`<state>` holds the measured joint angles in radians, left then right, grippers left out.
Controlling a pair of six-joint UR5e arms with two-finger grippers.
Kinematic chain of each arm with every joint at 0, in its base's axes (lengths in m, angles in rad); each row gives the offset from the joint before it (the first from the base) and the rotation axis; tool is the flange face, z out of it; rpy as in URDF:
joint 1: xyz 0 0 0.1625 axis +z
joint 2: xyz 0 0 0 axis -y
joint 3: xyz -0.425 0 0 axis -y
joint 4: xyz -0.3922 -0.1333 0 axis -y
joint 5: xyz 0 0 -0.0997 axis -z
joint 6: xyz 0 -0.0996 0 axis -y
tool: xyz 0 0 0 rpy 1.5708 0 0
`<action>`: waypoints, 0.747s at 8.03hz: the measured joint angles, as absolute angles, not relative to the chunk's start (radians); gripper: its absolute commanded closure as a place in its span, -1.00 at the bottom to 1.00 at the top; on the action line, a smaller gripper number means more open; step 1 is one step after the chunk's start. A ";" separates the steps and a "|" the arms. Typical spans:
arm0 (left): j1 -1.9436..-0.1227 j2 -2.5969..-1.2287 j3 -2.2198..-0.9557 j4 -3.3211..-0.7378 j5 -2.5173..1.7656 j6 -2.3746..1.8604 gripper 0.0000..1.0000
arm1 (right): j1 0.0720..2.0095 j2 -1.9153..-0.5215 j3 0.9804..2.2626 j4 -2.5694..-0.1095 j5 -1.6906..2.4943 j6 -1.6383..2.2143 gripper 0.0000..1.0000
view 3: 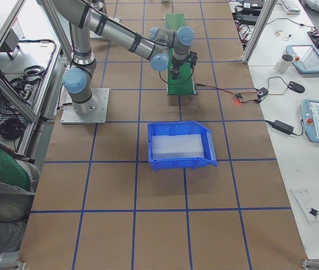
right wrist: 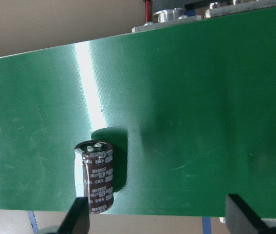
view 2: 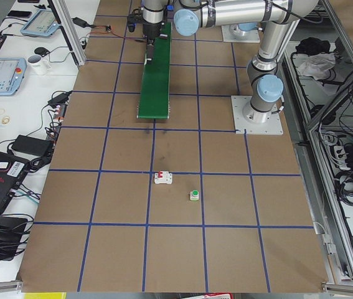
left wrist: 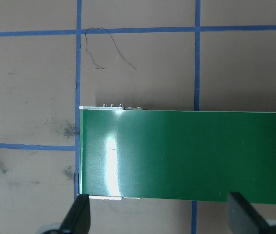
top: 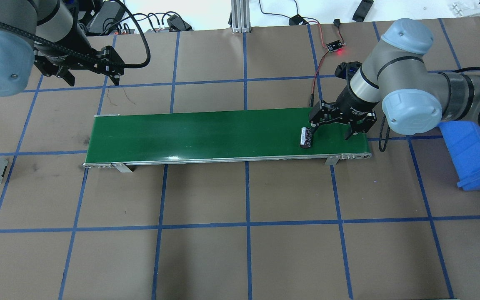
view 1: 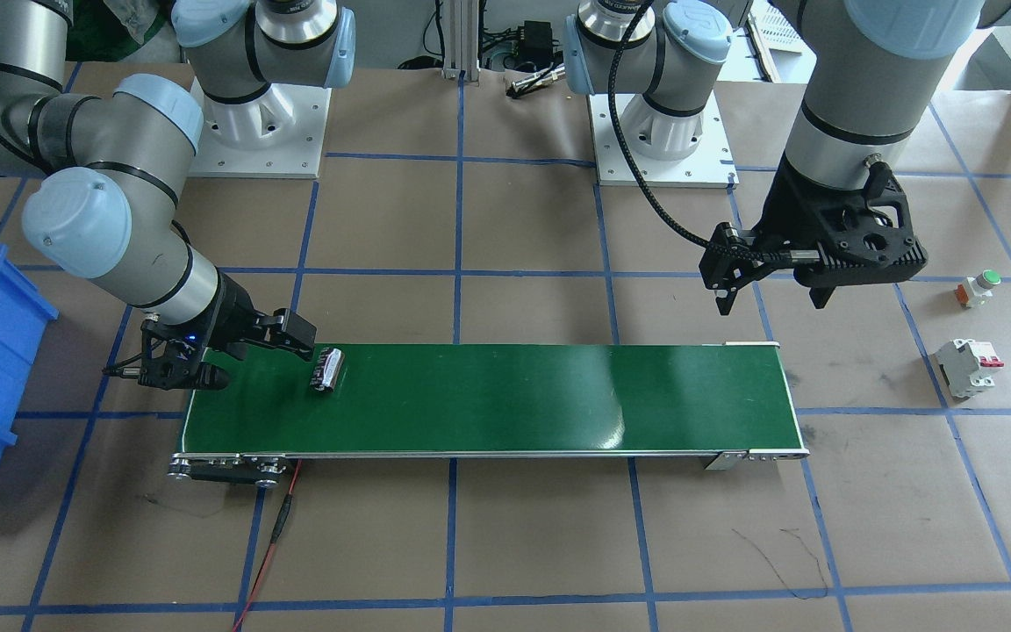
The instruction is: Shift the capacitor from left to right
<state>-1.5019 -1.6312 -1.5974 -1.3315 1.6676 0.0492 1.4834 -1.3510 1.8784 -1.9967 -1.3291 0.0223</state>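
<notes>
Two grippers hang with their fingers spread wide, neither clamped on anything. The small dark brown cylindrical capacitor [top: 305, 138] with pale grey markings along its side lies on its side near the right end of the long green conveyor belt [top: 206, 133], closer to the belt's robot-side edge than to its far one. The right gripper [top: 331, 133] is low over that same end of the belt. In the right wrist view the capacitor [right wrist: 95, 176] sits just by one fingertip rather than midway between the two, and whether it touches that finger cannot be told. The left gripper [top: 93, 81] hovers high above the belt's left end. A blue plastic bin [top: 473, 154] stands to the right of the belt. Out on the left, well apart from the belt, are a white boxy circuit breaker [view 1: 966, 367] with red levers and a small green-capped push button [view 1: 979, 288].
</notes>
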 measured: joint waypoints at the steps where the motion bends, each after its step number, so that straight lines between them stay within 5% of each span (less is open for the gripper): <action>1: -1.503 -1.626 -1.595 -1.332 1.668 0.051 -1.00 | 1.483 -1.349 1.879 -1.997 -1.330 0.027 -1.00; 3: -1.503 -1.607 -1.592 -1.333 1.669 0.052 -1.00 | 1.484 -1.335 1.880 -1.998 -1.329 0.032 -0.97; 4: -1.503 -1.595 -1.593 -1.334 1.670 0.053 -1.00 | 1.484 -1.324 1.881 -1.999 -1.328 0.035 -0.80; 6: -1.503 -1.582 -1.598 -1.340 1.670 0.055 -1.00 | 1.485 -1.299 1.882 -2.004 -1.327 0.036 0.04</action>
<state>-1.5033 -1.5816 -1.5982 -1.3396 1.6699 0.0551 1.4847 -1.2993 1.8819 -2.0039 -1.3269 0.0365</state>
